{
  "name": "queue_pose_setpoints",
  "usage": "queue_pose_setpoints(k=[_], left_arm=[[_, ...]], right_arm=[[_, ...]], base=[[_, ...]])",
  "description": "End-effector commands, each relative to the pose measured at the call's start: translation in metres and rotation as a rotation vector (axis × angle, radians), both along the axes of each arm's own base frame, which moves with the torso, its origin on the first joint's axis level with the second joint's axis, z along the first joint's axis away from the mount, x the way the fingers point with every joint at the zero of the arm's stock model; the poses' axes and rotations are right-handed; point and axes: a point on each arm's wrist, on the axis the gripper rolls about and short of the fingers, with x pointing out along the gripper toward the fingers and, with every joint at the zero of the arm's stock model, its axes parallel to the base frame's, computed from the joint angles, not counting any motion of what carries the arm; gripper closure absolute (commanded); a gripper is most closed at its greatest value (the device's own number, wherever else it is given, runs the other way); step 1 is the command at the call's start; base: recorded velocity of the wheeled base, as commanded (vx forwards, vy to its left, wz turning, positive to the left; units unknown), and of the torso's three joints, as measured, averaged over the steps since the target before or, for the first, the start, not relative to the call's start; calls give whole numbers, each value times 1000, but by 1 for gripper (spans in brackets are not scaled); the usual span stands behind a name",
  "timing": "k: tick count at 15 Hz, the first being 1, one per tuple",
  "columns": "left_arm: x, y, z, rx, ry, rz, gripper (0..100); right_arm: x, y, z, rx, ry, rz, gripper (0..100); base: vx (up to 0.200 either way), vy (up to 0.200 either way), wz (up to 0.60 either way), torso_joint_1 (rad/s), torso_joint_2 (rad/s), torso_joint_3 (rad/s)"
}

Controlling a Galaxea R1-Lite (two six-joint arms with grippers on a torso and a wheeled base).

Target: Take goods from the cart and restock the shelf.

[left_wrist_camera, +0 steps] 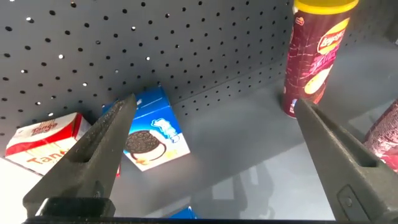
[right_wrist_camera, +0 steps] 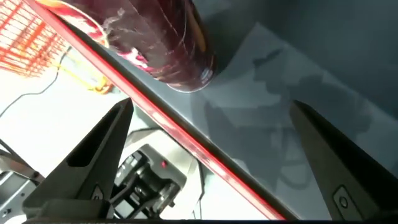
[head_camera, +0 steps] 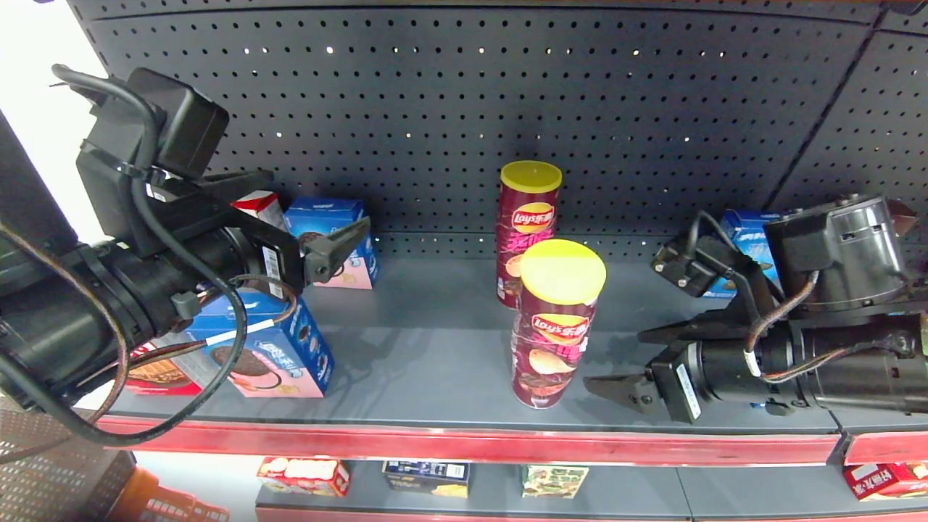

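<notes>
Black arms (head_camera: 80, 326) (head_camera: 834, 377), looped dark cables (head_camera: 139, 196)

A: Bright, lit from above. Soft grey shadows on the shelf (head_camera: 435, 348) beside the front chip can (head_camera: 554, 322).
B: Blown-out white at the head view's upper left. Pinpricks of light through the pegboard (head_camera: 471, 94).
A: Glare along the red shelf edge (head_camera: 464, 444).
B: Bowed lines toward the head view's edges.

The left gripper (head_camera: 319, 199) hangs wide open above the left end of the shelf (head_camera: 435, 341), while the right gripper (head_camera: 615, 359), also wide open, is low near its front edge, on the right.
</notes>
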Motion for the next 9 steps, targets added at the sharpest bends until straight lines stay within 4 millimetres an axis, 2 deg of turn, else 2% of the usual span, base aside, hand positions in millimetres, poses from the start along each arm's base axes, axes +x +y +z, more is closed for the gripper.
queue_pose_setpoints(k=[1,6,9], left_arm=[[2,-2,-2,4,8,-2,0],[2,-2,-2,2,8,-2,0],[2,-2,-3,4,11,-2,0]], right_arm=[[5,2,-6,-13,18,-5,0],[24,-1,-11,-30,22,-43,0],[35,6,-9,-27,17,-47,0]], base=[[0,0,0,0,0,0],[0,0,0,0,0,0],[0,0,0,0,0,0]])
